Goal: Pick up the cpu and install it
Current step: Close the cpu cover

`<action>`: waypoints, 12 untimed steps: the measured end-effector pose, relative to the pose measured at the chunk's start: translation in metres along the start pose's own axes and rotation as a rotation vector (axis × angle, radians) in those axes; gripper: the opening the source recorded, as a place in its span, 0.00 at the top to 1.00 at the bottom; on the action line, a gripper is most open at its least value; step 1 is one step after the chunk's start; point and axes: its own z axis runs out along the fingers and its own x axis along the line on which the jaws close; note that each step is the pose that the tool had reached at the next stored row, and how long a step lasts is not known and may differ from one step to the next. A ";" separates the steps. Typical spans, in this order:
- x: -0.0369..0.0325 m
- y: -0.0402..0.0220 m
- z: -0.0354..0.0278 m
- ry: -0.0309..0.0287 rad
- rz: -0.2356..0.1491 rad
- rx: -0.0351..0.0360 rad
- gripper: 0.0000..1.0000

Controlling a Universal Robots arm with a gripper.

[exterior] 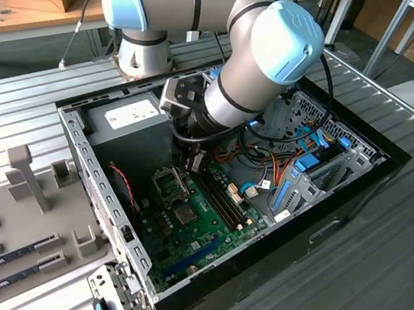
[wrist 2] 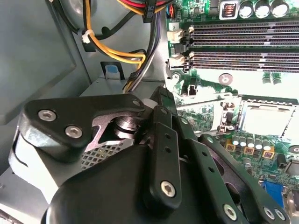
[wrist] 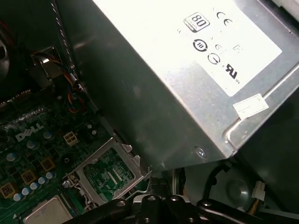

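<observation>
Gripper (wrist 2: 161,105), whose fingers are shut, hangs inside the computer case (exterior: 107,215) beside the grey power supply (exterior: 130,131), just above the socket (exterior: 171,183) where the cpu (wrist 2: 264,119) sits, slightly forward of it.

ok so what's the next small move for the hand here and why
Probably a short, straight lift of the hand. A silver-grey square that looks like the cpu already lies flat in the socket. Its hinged frame stands open beside it, and the grey power-supply box and cables sit close, so a sideways move could catch them.
</observation>
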 end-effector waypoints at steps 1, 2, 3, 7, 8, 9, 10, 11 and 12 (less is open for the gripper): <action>0.0000 0.0000 0.0000 -0.0001 0.000 0.0000 0.89; -0.0003 -0.0004 -0.0002 0.0000 0.000 -0.0003 0.89; -0.0014 -0.0026 -0.0009 0.0016 0.001 -0.0025 0.89; -0.0034 -0.0079 -0.0024 0.0022 0.010 -0.0048 0.89; -0.0035 -0.0082 -0.0024 0.0024 0.012 -0.0037 0.89; -0.0037 -0.0085 -0.0025 0.0038 0.015 -0.0018 0.89; -0.0039 -0.0087 -0.0026 0.0066 0.016 0.0006 0.89; -0.0039 -0.0089 -0.0026 0.0164 0.019 0.0082 0.89; -0.0040 -0.0089 -0.0026 0.0200 0.020 0.0110 0.89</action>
